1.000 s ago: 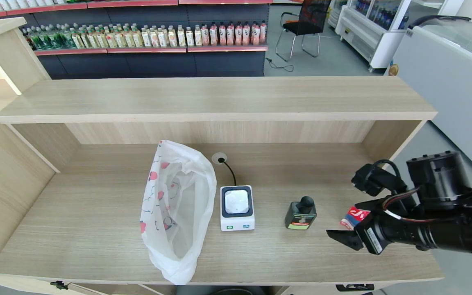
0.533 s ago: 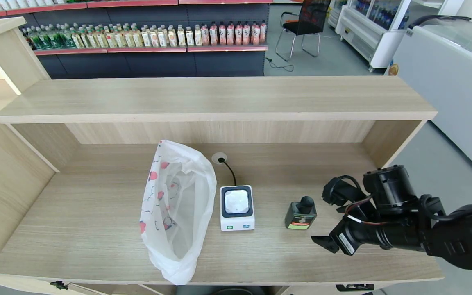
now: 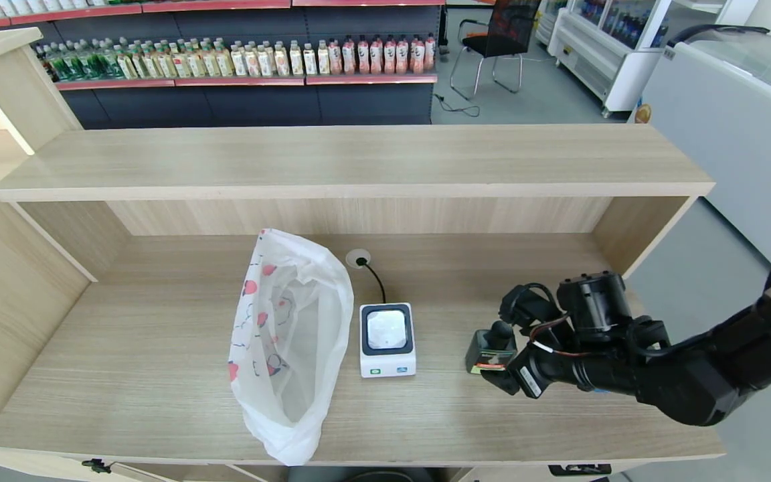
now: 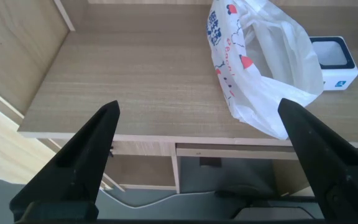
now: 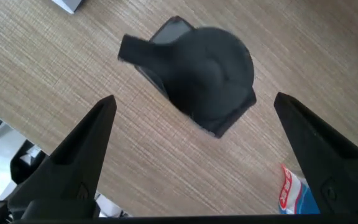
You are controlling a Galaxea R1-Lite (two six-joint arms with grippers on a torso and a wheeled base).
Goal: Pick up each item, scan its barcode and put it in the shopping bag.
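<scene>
The right gripper [image 5: 194, 102] is above the dark trigger-spray bottle [image 5: 204, 74] with its fingers [image 5: 79, 155] spread wide and empty, one on each side, clear of the bottle. The bottle stands upright on the desk [image 3: 158, 348], right of the barcode scanner [image 3: 387, 338] and the shopping bag [image 3: 292, 335].

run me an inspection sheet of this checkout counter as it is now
surface: wooden counter, set under a raised ledge.
job's things: shopping bag open, beside the scanner; dark bottle upright on the scanner's right; red and blue packet near the bottle.
clutter: nothing seen.
grippers: right gripper open, a finger on either side of the bottle, not closed on it; left gripper open, off the counter's front edge near the bag.
cables: black cable runs from the scanner to a grommet in the counter.
surroundings: shelves of drinks, chair, freezers.
</scene>
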